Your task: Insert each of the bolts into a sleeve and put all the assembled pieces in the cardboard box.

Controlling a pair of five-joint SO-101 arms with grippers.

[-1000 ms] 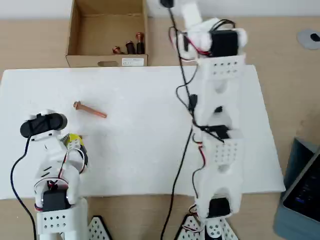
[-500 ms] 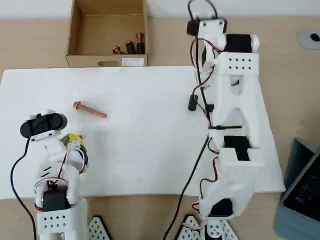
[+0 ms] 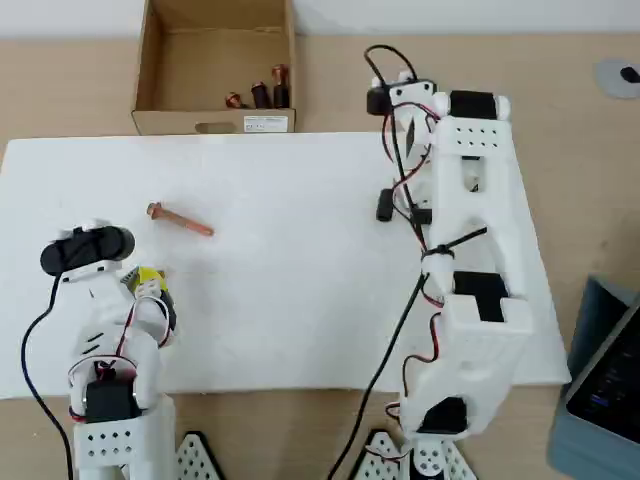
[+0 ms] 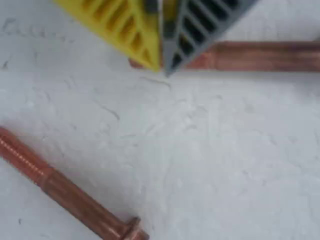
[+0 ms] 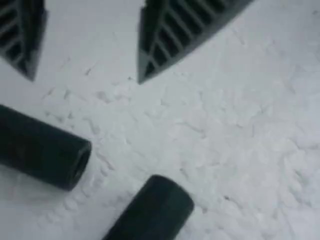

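Jaws of your right gripper [image 5: 86, 75] stand parted over two black sleeves [image 5: 45, 150] on the mat [image 3: 280, 300], right side, seemingly poised for a pick. Left gripper [image 4: 162, 65] tips are pressed together, empty, bolts [image 4: 260, 55] lying alongside. Cardboard box [image 3: 190, 122], far left, holds finished pieces [image 3: 258, 96].

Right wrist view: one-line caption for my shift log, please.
Open right gripper above the white mat, with two dark sleeves lying apart near its fingertips.

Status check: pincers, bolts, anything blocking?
Left pincer shut, tips by a bolt; second bolt loose on mat. Right pincer open over two sleeves. No obstruction seen.
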